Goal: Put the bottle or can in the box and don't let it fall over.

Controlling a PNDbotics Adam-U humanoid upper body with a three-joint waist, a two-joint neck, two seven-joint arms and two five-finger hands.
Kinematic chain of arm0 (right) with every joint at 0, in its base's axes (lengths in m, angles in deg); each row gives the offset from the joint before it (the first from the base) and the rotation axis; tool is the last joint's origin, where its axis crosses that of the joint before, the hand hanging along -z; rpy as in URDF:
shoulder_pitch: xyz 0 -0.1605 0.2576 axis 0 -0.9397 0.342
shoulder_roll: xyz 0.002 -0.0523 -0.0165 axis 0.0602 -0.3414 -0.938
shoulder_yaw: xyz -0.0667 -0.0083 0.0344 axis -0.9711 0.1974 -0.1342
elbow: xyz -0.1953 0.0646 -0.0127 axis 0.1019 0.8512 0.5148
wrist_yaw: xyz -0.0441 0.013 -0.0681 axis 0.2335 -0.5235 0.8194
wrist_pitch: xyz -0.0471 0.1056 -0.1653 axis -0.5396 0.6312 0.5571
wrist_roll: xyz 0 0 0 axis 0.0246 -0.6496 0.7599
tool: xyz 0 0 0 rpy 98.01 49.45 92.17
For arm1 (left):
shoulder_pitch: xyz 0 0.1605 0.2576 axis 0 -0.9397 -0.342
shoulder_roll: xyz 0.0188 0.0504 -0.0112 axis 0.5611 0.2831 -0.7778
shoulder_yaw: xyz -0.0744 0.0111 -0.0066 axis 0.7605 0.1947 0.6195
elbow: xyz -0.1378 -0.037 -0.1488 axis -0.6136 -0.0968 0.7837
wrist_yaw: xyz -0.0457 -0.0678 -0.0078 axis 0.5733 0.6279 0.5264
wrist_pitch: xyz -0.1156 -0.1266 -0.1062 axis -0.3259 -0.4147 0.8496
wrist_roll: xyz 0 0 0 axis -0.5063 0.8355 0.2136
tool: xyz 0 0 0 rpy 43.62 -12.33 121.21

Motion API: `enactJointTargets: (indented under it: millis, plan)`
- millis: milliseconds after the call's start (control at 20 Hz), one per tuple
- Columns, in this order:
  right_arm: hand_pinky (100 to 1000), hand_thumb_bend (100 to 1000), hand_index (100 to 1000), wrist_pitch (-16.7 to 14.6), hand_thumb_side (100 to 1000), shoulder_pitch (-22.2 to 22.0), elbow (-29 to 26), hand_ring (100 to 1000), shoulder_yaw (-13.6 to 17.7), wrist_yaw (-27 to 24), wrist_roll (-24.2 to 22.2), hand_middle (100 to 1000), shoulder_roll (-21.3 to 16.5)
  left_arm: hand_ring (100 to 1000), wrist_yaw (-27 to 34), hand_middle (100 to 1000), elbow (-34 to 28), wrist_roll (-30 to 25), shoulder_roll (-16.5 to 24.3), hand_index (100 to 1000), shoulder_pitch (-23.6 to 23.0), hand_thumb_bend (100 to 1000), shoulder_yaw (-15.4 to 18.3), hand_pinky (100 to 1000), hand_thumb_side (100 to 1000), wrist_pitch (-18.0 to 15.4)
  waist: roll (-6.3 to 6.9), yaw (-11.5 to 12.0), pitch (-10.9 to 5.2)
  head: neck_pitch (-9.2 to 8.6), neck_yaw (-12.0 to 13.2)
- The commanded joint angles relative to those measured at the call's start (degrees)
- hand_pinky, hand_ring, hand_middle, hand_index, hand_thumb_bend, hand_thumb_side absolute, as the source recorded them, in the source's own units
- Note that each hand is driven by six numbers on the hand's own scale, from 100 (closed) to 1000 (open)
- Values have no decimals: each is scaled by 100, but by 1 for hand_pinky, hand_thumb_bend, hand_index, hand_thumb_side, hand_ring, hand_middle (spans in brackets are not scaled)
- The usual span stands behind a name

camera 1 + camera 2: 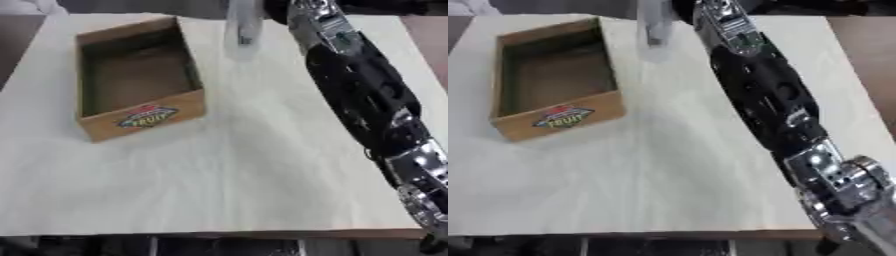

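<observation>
While the box (140,80) sits empty, the right hand's (278,11) grip on the blurred bottle (241,25) is unclear.

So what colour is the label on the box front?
Red, yellow and blue on the brown box; label clearest in left eye view.

A pale wooden table (245,175) fills the view, perhaps with something white (26,5) at its far-left corner.

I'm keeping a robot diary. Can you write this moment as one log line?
right robot hand: out of view | clear plastic bottle: held up in the air | brown cardboard box: empty | left robot hand: out of view
</observation>
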Motion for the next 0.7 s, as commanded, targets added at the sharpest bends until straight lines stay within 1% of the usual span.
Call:
enactJointTargets:
  millis: [50, 150, 200, 250, 500, 700]
  plan:
    - [842, 269, 182, -51, 100, 318, 36, 267, -8, 78, 159, 100, 120, 825, -8, 774, -155, -41, 191, 834, 154, 1000, 8, 730, 667, 1, 27, 81, -45, -142, -136]
    - [842, 265, 183, -93, 100, 449, 78, 268, -22, 152, 209, 100, 206, 825, -6, 773, -182, -52, 174, 834, 207, 1000, -2, 730, 667, 7, 13, 187, 11, -207, -230]
    - [841, 357, 184, -118, 100, 517, 96, 268, -27, 197, 234, 100, 243, 825, -7, 773, -196, -59, 162, 834, 238, 1000, -10, 730, 689, 11, 4, 247, 39, -241, -279]
    - [841, 259, 184, -149, 100, 595, 111, 268, -34, 252, 259, 100, 279, 825, -8, 773, -212, -69, 146, 834, 273, 1000, -19, 730, 667, 13, -9, 326, 69, -276, -342]
    - [840, 250, 187, -316, 100, 901, 187, 269, -50, 563, 368, 100, 418, 825, 0, 773, -289, -97, 68, 834, 456, 1000, -41, 730, 667, 24, -81, 740, 239, -461, -633]
    - [839, 252, 187, -406, 100, 976, 272, 269, -39, 664, 463, 100, 519, 824, 25, 773, -317, -81, 44, 834, 521, 1000, -28, 730, 666, 31, -109, 963, 359, -560, -816]
